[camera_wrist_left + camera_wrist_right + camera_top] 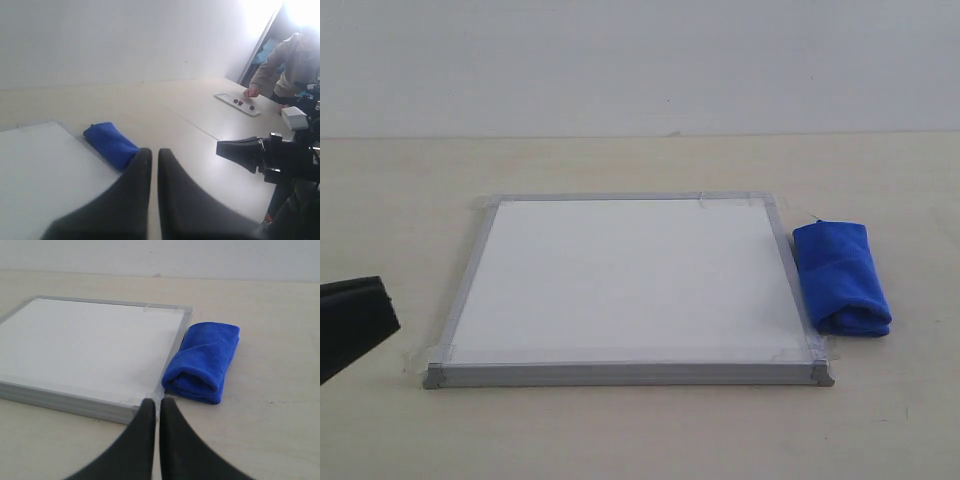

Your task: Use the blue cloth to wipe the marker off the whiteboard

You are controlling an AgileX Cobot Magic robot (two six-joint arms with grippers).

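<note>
Though our left hand (154, 152) and right hand (158, 402) hang with fingers nearly together, we grip nothing. The blue cloth (840, 278) lies at three o'clock of the whiteboard (620, 280), beside its frame.

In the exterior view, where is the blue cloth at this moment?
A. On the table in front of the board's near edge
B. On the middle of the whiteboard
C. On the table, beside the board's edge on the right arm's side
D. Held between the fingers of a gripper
C: the blue cloth lies rolled up on the table, right beside the frame of the whiteboard on the right arm's side, and nothing is holding it.
</note>
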